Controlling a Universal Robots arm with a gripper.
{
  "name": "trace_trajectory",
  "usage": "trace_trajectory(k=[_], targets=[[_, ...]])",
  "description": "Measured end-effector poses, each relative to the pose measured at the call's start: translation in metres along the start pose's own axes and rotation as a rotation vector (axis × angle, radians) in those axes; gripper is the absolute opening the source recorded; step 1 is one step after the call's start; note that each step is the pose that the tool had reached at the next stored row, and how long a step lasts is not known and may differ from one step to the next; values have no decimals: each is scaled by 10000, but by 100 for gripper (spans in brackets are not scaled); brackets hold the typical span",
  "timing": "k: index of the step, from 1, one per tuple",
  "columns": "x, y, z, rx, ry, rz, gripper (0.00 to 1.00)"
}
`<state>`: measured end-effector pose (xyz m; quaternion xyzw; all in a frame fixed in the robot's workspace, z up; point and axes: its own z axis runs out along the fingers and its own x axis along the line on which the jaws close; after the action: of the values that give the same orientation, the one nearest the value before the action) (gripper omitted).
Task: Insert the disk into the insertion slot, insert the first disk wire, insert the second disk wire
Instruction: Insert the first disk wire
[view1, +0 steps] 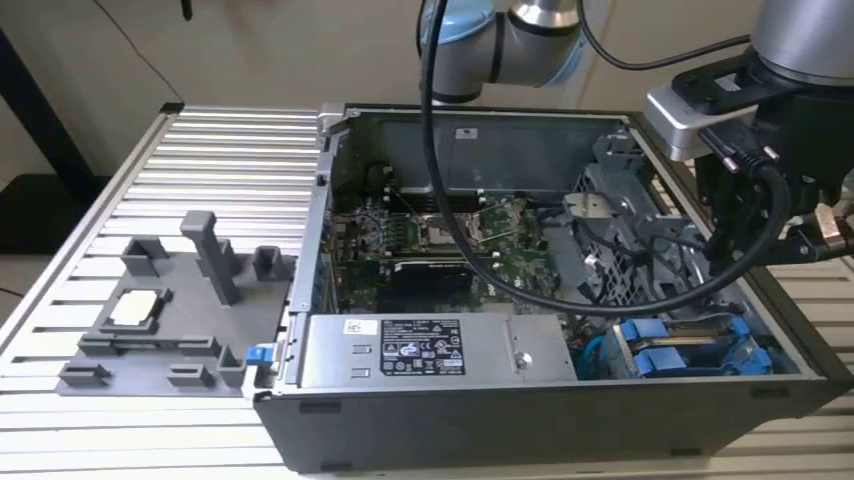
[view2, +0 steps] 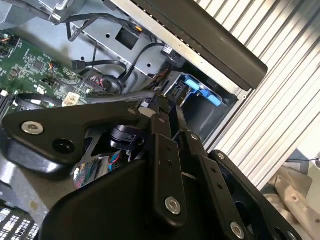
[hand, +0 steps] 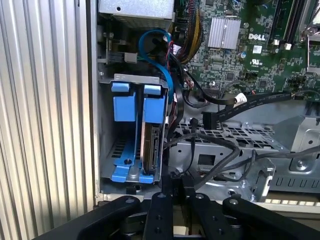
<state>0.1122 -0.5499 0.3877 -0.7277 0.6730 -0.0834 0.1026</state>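
So the whole thing sits on a ribbed aluminium counter (view1: 214, 160), with one open computer case (view1: 534, 420) in the middle and one grey fixture plate (view1: 160, 320) lying beside it on the exterior view's left. Nearest the camera inside the case there's one grey power-supply box (view1: 420, 350) with a black-and-white sticker. Just beside it, toward the exterior view's right, is the insertion slot (hand: 131, 78). In the first wrist view I count two blue tabs standing side by side in that bay, one (hand: 124, 102) and two (hand: 154, 105). The disk (hand: 150, 145) is already sitting in there edge-on under the second tab, on the side nearer the board. One blue cable (hand: 160, 55) loops up past the top of the bay. The pincer (hand: 178, 187) hangs just off the end of the bay, right beside the disk's edge, with a tangle of black wires (hand: 220, 160) running close past it. Honestly can't tell if it's apart, together or clamped on one of those wires. Further back you get one green motherboard (view1: 441, 235) and one perforated grey metal cage (view1: 621, 250). Behind all that is the single arm (view1: 534, 40), coming in over the far wall of the case.
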Motion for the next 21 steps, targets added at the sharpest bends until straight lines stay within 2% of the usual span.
trace_trajectory(k=[3,5,6,12,15,18,21], targets=[[0,0,0,0,0,0,19],[2,-8,4,-41,-4,-1,19],[5,-16,7,-95,-5,2,19],[55,-107,43,-643,-21,17,19],[93,-147,57,-870,-4,18,19],[102,-161,70,-967,49,7,19],[104,-162,82,-999,170,-16,19]])
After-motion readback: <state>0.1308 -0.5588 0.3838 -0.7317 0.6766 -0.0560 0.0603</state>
